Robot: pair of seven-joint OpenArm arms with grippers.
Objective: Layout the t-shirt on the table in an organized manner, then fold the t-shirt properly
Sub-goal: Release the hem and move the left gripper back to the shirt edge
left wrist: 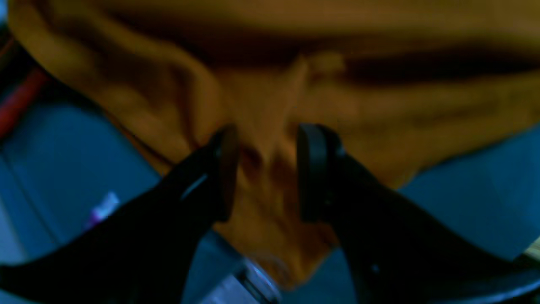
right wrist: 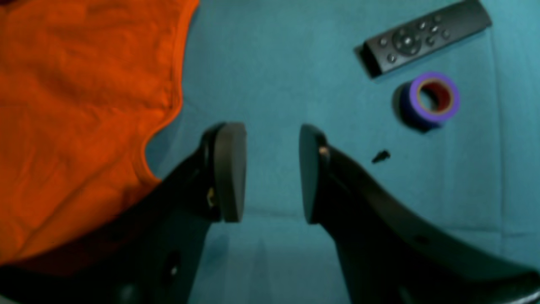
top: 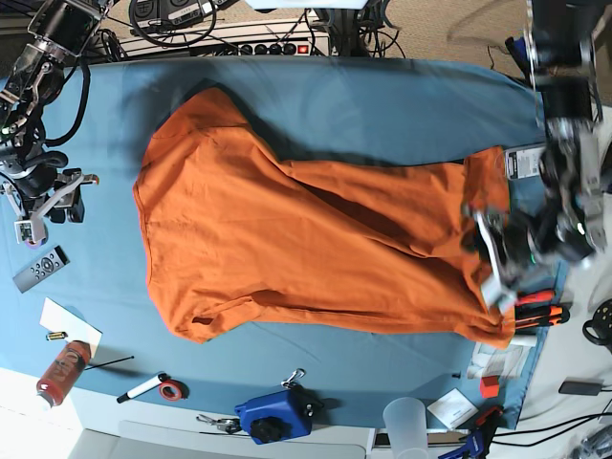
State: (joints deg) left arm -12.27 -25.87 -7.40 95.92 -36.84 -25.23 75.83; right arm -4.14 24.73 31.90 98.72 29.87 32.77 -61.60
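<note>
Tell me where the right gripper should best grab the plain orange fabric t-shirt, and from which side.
Probably the free outer edge of the plain orange fabric t-shirt, where it curves beside the open right gripper. Come in sideways from the bare teal table cloth: that hem lies flat and exposed, nothing resting on it.

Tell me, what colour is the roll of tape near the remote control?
The roll of tape is purple-blue with a red inner core, clearest in the right wrist view.

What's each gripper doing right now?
Left gripper: jaws part open, empty, above the t-shirt.
Right gripper: open, empty, above the table.
</note>
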